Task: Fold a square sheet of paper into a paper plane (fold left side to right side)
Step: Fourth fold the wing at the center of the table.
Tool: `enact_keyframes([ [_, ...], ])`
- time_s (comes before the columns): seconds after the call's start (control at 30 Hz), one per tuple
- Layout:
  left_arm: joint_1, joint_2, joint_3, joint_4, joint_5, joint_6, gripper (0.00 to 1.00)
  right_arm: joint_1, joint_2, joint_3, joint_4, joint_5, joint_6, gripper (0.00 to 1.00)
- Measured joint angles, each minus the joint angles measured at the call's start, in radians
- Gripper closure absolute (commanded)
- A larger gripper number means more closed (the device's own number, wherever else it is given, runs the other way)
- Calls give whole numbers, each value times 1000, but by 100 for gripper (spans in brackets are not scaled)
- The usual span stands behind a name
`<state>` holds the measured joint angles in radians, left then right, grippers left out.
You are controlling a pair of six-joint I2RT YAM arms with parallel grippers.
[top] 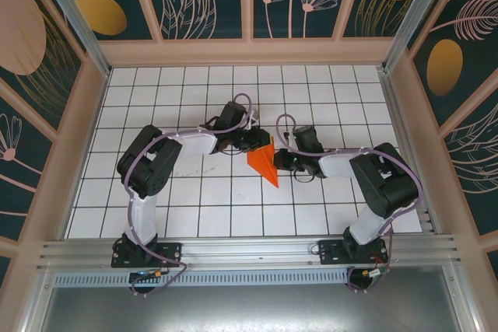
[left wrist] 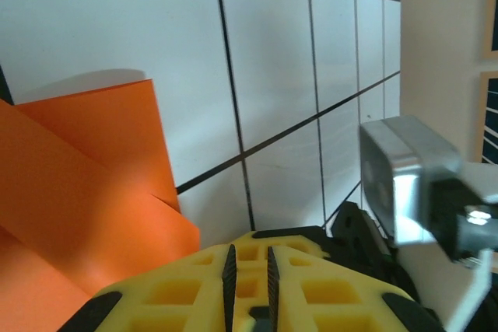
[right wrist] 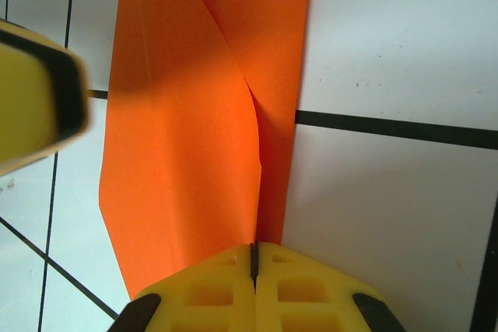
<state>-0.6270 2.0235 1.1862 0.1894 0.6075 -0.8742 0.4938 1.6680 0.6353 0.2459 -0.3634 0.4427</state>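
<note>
The square sheet of paper (top: pixel 264 163) is bright orange and folded into a narrow shape whose point faces the near side. It sits at the table's middle between the two grippers. My right gripper (top: pixel 279 163) is at its right edge, and in the right wrist view its jaws (right wrist: pixel 254 248) are shut, with a flap edge of the paper (right wrist: pixel 187 153) running into their seam. My left gripper (top: pixel 252 142) is at the paper's far left corner. In the left wrist view its pads (left wrist: pixel 229 266) show a narrow gap with nothing in it, beside the paper (left wrist: pixel 85 184).
White grid-tiled table (top: pixel 194 200) walled by a beige frame. The right arm's grey wrist camera (left wrist: pixel 408 180) is close to my left gripper. A blurred yellow finger of the left gripper (right wrist: pixel 35 95) hangs to the left of the paper, clear of it.
</note>
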Motion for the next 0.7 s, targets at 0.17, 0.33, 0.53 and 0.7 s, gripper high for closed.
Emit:
enact_keyframes([
  [0.17, 0, 49, 21, 0, 14, 10, 77, 2, 1, 2, 0, 1, 0, 99],
  [0.33, 0, 71, 24, -19, 13, 32, 77, 4, 3, 7, -7, 4, -1, 100],
  [0.53, 0, 93, 25, -35, 6, 50, 76, 7, 5, 20, -31, 8, -18, 100],
  [0.7, 0, 93, 25, -37, -6, 62, 76, 8, 7, 26, -40, 8, -20, 100],
])
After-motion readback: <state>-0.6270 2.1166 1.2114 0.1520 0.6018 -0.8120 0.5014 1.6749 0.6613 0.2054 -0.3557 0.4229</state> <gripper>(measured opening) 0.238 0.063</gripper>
